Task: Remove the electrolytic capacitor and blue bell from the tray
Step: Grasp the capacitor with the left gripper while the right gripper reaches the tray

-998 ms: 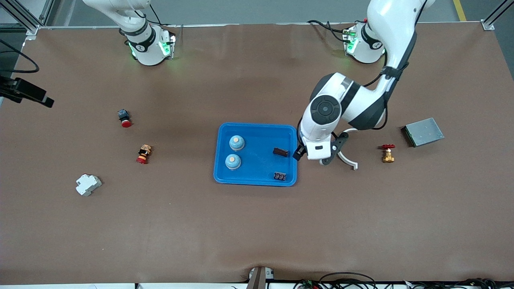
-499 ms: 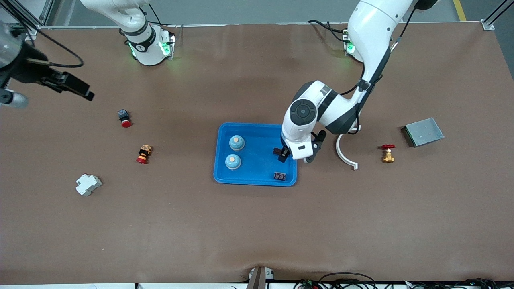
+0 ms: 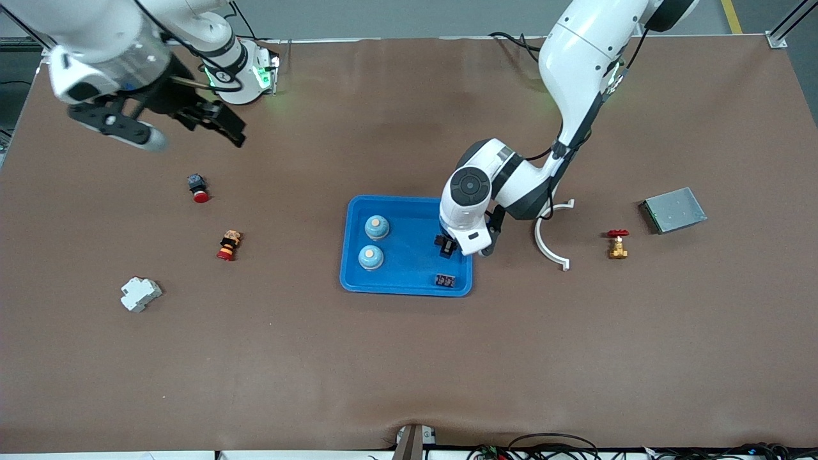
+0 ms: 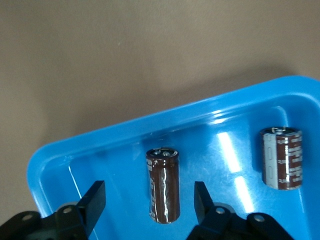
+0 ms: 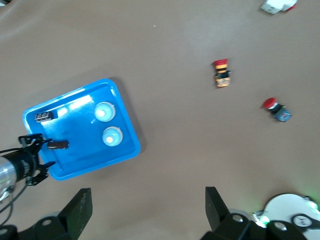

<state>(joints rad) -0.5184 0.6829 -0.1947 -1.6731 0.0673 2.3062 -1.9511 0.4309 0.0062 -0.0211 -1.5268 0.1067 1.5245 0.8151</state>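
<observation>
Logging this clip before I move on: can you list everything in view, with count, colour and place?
Tray: 1, blue, mid-table.
Bells: 2, light blue with tan buttons, in the tray toward the right arm's end.
Capacitors: 2, dark brown, lying in the tray toward the left arm's end; one between the left gripper's fingers.
Push buttons: 2, red-capped, on the table toward the right arm's end.
Breaker: 1, white, nearer the front camera than the buttons.
Curved clip: 1, white, beside the tray.
Valve: 1, brass with red handle.
Box: 1, grey metal, left arm's end.
Left gripper: open, astride a capacitor.
Right gripper: open, raised over bare table near its base.
</observation>
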